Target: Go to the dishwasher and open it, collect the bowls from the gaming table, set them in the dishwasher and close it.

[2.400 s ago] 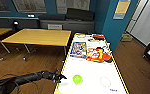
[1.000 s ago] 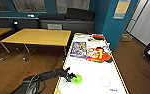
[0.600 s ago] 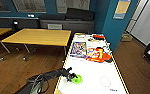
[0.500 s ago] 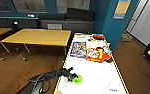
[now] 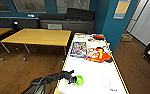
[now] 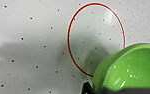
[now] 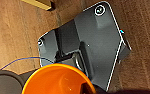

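White table top (image 5: 96, 72) — left jaws (image 5: 74, 80) pinching green bowl (image 5: 79, 80); right jaws holding orange cup.

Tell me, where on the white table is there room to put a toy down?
The white table is bare between the green bowl at the left gripper and the colourful boxes, and around the faint circle near the right edge. The far end is crowded with boxes and orange things. The wooden table beside it looks bare too.
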Controlling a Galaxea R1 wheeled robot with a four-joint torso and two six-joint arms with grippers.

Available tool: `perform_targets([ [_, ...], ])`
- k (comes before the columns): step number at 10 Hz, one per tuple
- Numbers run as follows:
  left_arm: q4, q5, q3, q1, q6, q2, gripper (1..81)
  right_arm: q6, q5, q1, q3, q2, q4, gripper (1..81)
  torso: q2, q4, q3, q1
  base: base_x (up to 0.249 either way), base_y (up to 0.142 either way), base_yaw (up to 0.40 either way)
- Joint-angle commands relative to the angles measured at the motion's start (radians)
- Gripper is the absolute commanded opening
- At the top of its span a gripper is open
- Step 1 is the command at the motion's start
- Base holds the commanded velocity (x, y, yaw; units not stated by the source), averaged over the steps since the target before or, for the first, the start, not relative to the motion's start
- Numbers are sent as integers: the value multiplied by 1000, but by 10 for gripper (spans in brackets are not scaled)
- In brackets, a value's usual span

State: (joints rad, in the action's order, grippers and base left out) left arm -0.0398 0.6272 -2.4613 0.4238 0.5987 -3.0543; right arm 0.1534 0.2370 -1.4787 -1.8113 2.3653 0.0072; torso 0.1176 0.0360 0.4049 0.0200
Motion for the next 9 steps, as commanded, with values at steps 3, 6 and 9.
perform_targets([
  [3, 31, 80, 392, -253, 25, 143, 10, 1, -59, 21, 18, -54, -3, 10, 0, 0, 0, 0, 0, 0, 0],
  [6, 61, 68, 727, -276, 42, 387, 10, 0, -58, 13, 47, -79, -6, 10, 0, 0, 0, 0, 0, 0, 0],
  [9, 93, 34, 1032, -241, 55, 663, 10, -1, -59, 13, 58, -73, -16, 10, 0, 0, 0, 0, 0, 0, 0],
])
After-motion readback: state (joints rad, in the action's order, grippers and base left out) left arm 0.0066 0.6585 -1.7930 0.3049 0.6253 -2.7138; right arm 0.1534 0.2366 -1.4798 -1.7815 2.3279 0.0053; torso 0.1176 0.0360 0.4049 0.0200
